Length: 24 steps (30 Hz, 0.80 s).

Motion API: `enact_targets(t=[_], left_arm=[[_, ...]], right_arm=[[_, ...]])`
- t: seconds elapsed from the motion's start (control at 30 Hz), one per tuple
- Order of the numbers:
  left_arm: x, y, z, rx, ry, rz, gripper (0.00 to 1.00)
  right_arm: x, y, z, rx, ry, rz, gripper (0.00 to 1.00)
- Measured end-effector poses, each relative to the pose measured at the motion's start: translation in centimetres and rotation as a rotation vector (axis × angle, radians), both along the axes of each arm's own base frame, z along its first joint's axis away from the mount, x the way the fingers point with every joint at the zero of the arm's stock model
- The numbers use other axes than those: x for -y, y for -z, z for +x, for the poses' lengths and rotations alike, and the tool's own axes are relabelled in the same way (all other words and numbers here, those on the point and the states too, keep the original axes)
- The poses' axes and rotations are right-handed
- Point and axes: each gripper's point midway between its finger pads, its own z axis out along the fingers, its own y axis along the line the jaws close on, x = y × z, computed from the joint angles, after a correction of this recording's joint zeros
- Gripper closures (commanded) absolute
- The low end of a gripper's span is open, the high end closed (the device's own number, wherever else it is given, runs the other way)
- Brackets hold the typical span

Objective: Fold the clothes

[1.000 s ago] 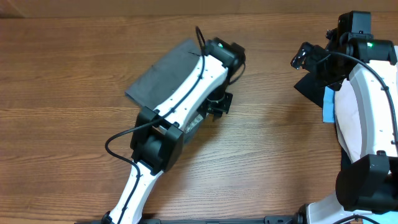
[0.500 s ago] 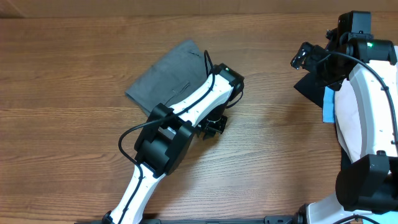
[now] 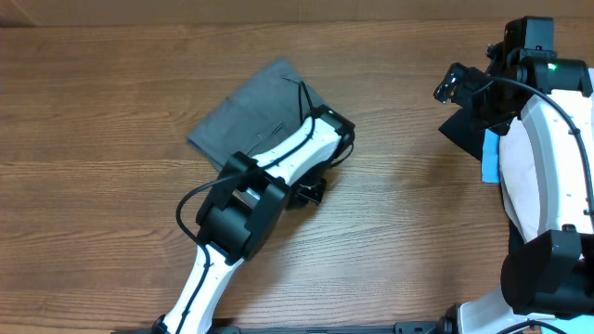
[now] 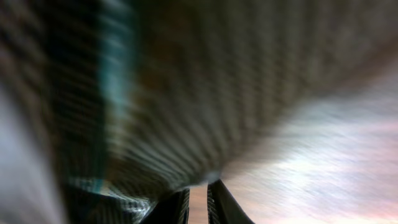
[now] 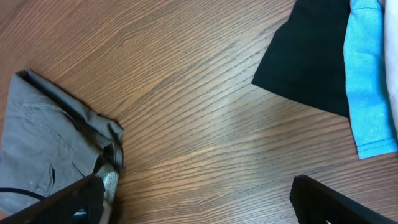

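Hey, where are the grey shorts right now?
In the overhead view the grey shorts lie left of centre on the table, partly under the left arm, well apart from the black piece at the right.

A brown wooden bench (image 3: 111, 241) filled the overhead view. Its grain ran from left to right in long wavy streaks, with lighter and darker bands alternating. The surface looked smooth, with a dull sheen. A dark rail (image 3: 371, 327) lay along its near edge.
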Motion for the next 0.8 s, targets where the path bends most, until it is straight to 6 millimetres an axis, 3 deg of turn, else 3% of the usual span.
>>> enact_targets(t=[0.4,0.53,0.6,0.7,0.8], left_arm=[[-9.0,0.0,5.8,0.121,-0.176,0.097,0.91],[-10.8,-0.1,7.0,0.139,-0.223,0.071,0.91],[-11.2,-0.3,7.6,0.161,-0.234,0.056,0.87],[-11.5,-1.5,8.7,0.220,-0.239,0.029,0.82],[-12.1,-4.6,9.6,0.300,-0.261,-0.005,0.82]], right_arm=[[0.0,0.0,0.0,0.000,0.000,0.000,0.00],[0.0,0.0,0.0,0.000,0.000,0.000,0.00],[0.0,0.0,0.0,0.000,0.000,0.000,0.00],[0.0,0.0,0.0,0.000,0.000,0.000,0.00],[0.0,0.0,0.0,0.000,0.000,0.000,0.00]])
